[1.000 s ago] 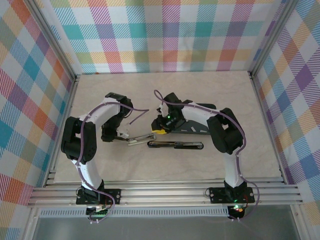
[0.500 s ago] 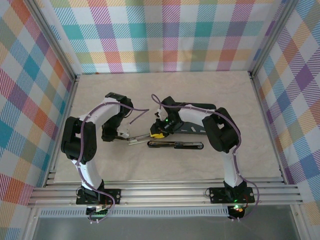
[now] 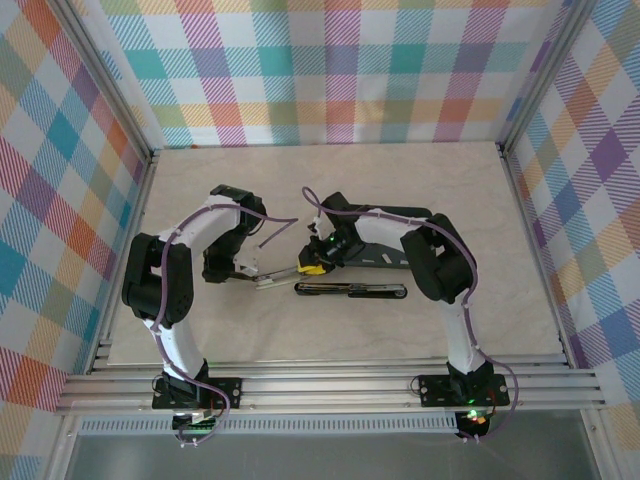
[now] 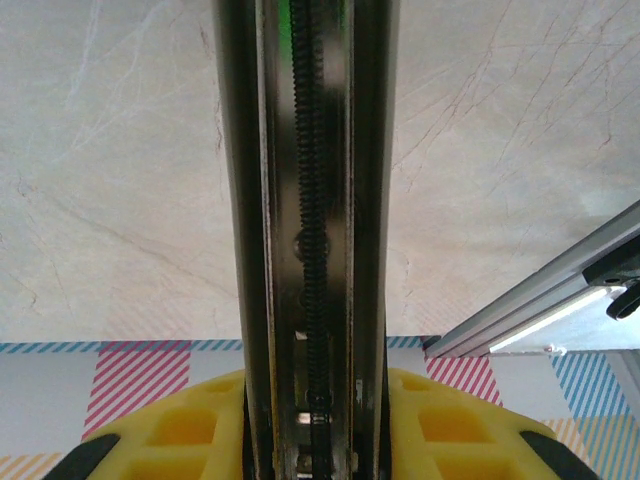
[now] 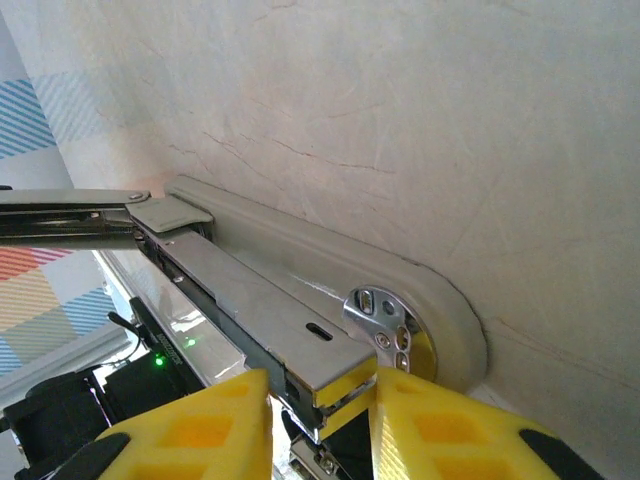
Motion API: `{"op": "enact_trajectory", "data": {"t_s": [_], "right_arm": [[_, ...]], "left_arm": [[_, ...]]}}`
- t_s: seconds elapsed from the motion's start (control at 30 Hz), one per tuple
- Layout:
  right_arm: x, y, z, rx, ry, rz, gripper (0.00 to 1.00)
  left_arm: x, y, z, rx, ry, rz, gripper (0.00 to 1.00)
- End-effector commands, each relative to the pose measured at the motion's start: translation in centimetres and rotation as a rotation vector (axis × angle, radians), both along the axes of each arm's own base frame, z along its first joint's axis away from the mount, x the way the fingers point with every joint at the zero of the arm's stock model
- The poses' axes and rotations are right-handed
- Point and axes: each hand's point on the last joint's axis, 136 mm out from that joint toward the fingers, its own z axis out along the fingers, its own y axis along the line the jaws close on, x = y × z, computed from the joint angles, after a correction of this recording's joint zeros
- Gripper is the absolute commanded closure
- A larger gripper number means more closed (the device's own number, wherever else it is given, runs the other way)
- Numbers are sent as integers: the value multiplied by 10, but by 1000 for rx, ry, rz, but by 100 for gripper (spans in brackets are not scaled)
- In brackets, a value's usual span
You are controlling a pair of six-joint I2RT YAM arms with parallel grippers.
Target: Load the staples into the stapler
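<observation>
A robotics lab test booth: checked pastel walls (image 3: 340,70) enclose a beige tabletop (image 3: 400,190) edged by aluminium rails (image 3: 330,385).

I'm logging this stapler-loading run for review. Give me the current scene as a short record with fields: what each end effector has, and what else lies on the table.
left end effector: shut on the magazine rail of the open stapler, spring visible along it
right end effector: shut on the same stapler's metal arm at its front end
second stapler: black, closed, lying on the table nearer the arm bases, untouched
</observation>
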Motion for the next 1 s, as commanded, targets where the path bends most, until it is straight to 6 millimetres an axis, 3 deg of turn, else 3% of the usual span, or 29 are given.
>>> {"op": "enact_trajectory", "data": {"t_s": [0.0, 0.4, 0.97], "right_arm": [[3, 4, -11, -21, -5, -3, 73], [-1, -3, -23, -73, 1, -1, 75], [-1, -1, -19, -57, -8, -1, 75]], "left_arm": [[3, -12, 12, -49, -18, -8, 73], [17, -50, 42, -106, -61, -39, 71], [45, -122, 50, -321, -185, -59, 74]]}}
